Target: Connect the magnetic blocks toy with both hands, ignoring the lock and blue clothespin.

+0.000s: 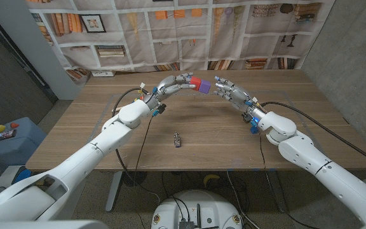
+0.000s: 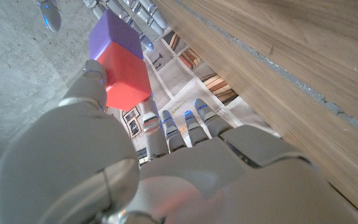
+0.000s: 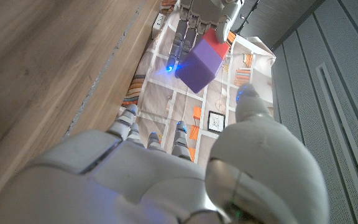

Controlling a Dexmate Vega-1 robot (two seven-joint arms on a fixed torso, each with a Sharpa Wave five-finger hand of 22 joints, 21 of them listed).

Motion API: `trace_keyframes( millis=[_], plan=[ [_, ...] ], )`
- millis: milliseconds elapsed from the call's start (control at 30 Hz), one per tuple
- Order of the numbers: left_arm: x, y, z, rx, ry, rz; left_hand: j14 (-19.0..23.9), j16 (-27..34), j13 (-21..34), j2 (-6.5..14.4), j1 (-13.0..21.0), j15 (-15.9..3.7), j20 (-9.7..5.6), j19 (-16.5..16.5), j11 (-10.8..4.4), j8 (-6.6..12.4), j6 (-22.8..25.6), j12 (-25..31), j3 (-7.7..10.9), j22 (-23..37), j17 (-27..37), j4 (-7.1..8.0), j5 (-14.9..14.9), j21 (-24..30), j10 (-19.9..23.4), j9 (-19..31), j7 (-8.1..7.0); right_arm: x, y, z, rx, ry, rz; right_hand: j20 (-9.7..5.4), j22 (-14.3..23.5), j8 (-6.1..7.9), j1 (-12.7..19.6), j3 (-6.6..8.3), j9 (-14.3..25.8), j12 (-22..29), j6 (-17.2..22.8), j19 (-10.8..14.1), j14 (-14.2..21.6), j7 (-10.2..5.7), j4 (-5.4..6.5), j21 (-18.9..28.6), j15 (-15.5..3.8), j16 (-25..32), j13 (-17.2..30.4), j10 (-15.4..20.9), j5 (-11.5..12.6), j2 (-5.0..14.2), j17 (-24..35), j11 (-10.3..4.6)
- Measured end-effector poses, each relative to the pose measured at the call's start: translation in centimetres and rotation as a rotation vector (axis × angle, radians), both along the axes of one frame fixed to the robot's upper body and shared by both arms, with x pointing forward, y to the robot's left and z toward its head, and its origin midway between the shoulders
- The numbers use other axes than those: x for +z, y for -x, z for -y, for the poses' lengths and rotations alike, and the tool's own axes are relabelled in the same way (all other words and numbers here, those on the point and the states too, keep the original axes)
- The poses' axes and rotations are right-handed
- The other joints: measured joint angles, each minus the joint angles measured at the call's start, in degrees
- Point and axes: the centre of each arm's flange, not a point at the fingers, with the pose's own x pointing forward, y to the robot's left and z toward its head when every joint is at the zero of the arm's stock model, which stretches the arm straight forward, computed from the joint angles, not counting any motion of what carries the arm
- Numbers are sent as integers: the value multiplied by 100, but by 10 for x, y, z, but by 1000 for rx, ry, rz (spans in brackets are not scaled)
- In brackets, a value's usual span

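Fingers [image 2: 95, 84] of the left hand [image 1: 173, 83] grip the red block [image 1: 196, 82], which is joined face to face with the purple block [image 1: 203, 86]. Both blocks are held in the air above the far middle of the tabletop [image 1: 202, 137], clear of its surface.

Right hand [image 1: 230, 90] sits just beside the purple block, fingers [image 1: 221, 86] spread and released, holding nothing. Contact between its fingertips and the purple block cannot be confirmed.

Left wrist view: red block [image 2: 126, 78] pinched at the thumb, purple block [image 2: 115, 37] attached on its outer face. Right wrist view: purple block [image 3: 201, 65] nearest, red block [image 3: 216, 46] behind it in the left hand [image 3: 201, 15].

Lock [image 1: 177, 139] lies on the tabletop near the front middle, well apart from both hands.
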Motion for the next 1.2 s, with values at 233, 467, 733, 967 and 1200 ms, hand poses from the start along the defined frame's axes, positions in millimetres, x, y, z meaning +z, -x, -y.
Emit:
trace_keyframes(
  millis=[233,467,733,967,1200],
  plan=[
    [11,3,-9,46,-66,12,0,0,0,0,0,0,20,20,31,0,0,-31,-1,0,0,-1,20,0,31,-6,0,0,-2,5,-11,-12,17,-120,-7,-63,-131,-45,-28,65,39,-30,-23,-147,45,0,-133,9,-5,155,-23,9,0,-155],
    [18,5,-15,82,-123,20,31,0,0,0,0,31,20,20,31,0,-1,-31,-8,0,0,-8,20,0,31,-5,-1,0,-3,9,-22,-27,35,-334,-7,-212,-242,-69,-80,69,-82,-40,1,-267,69,0,-270,45,-38,234,-22,0,-15,-234],
    [27,7,-22,115,-181,24,31,0,0,-1,1,31,20,20,31,-6,-1,-29,-9,0,0,-8,20,0,31,-3,-1,-1,-4,14,-44,-40,42,-383,-7,-312,-339,-109,-107,69,-159,-69,11,-295,76,0,-341,45,-68,256,-22,-24,-42,-256],
    [35,8,-28,143,-229,28,31,0,0,-1,1,31,20,20,31,-12,-1,-29,-16,0,0,-14,20,0,31,-2,-1,-2,-6,19,-63,-52,38,-423,-7,-355,-492,-156,-107,69,-187,-110,0,-285,123,0,-393,45,-68,265,-22,6,-42,-265],
    [40,8,-34,166,-278,17,31,0,0,-2,2,31,20,20,31,-33,-1,-28,-16,0,0,-15,19,0,31,-1,-1,-4,-8,23,-83,-71,33,-515,-6,-441,-860,-276,-133,47,-154,-141,-24,-317,243,-1,-507,45,-119,314,-21,16,-68,-359]
  ],
)
